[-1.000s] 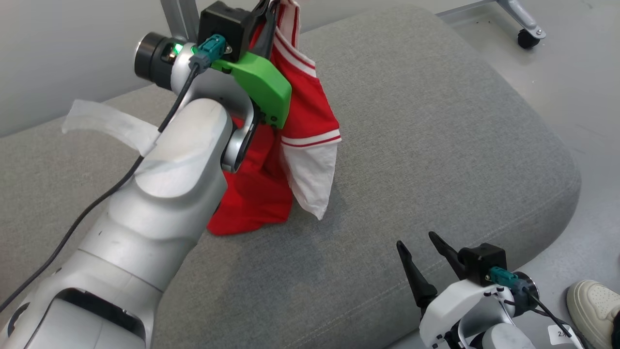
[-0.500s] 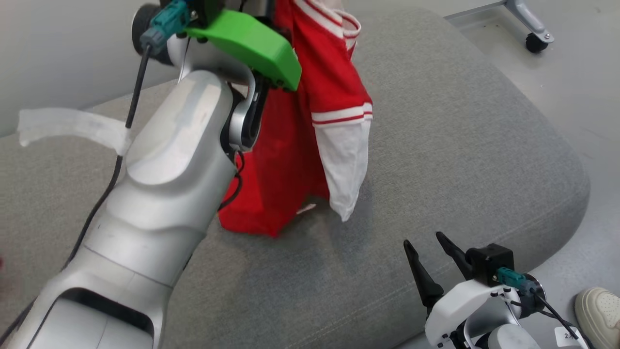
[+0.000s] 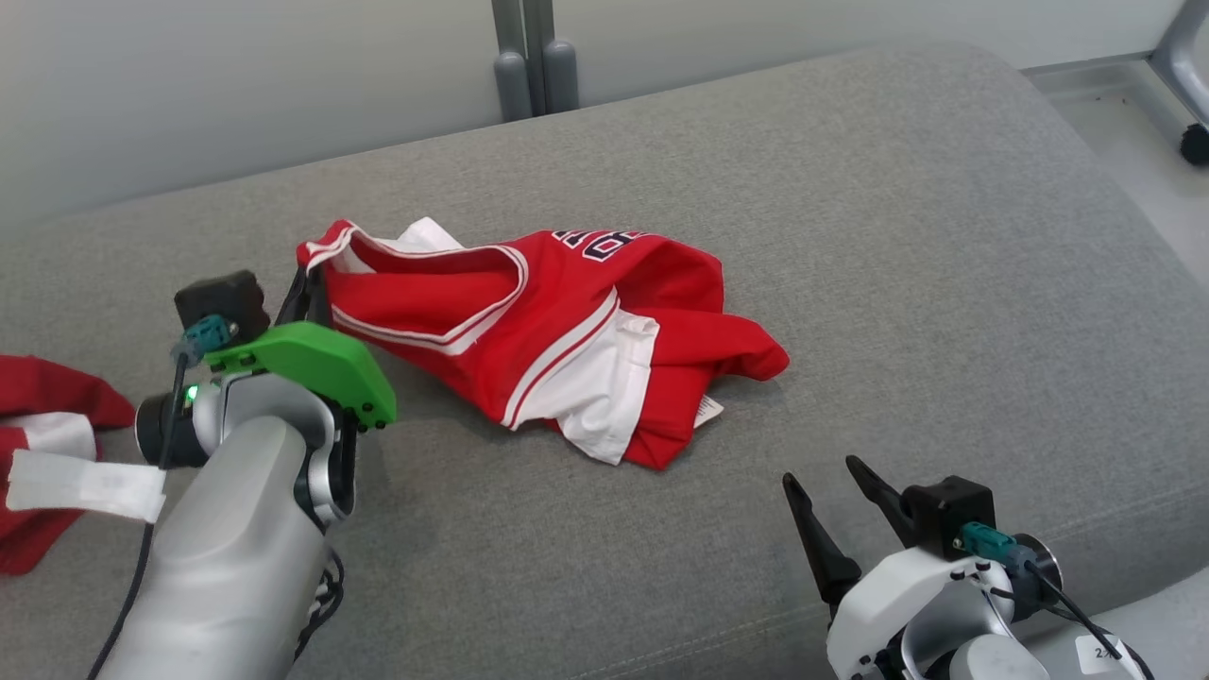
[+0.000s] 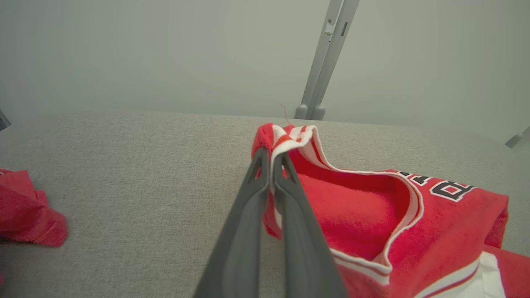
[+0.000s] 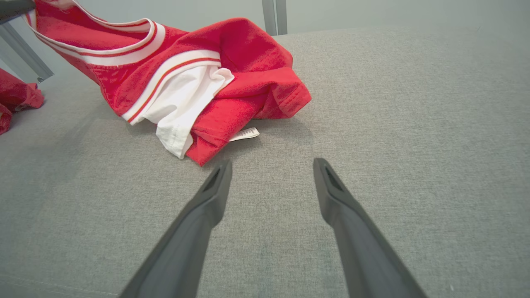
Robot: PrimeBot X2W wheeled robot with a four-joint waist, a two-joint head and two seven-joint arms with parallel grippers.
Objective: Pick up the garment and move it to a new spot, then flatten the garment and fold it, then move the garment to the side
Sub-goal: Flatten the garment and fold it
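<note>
A red garment (image 3: 567, 321) with white trim and white sleeves lies crumpled on the grey cushion (image 3: 897, 283), near its middle. My left gripper (image 3: 310, 283) is shut on the garment's striped collar edge (image 4: 285, 136) at its left end, holding that corner a little off the cushion. In the left wrist view the two dark fingers (image 4: 256, 198) press together on the fabric. My right gripper (image 3: 824, 482) stands open at the lower right, apart from the garment (image 5: 194, 78); nothing lies between its fingertips (image 5: 271, 165).
Another red and white cloth (image 3: 47, 425) lies at the cushion's left edge. A grey metal post (image 3: 529, 57) stands behind the cushion against the pale wall. A castor wheel (image 3: 1195, 142) sits on the floor at the far right.
The garment hung high from my left gripper before; now the left arm has come down and most of the garment rests on the cushion. The head camera has shifted too. The right gripper has moved a little and stays open.
</note>
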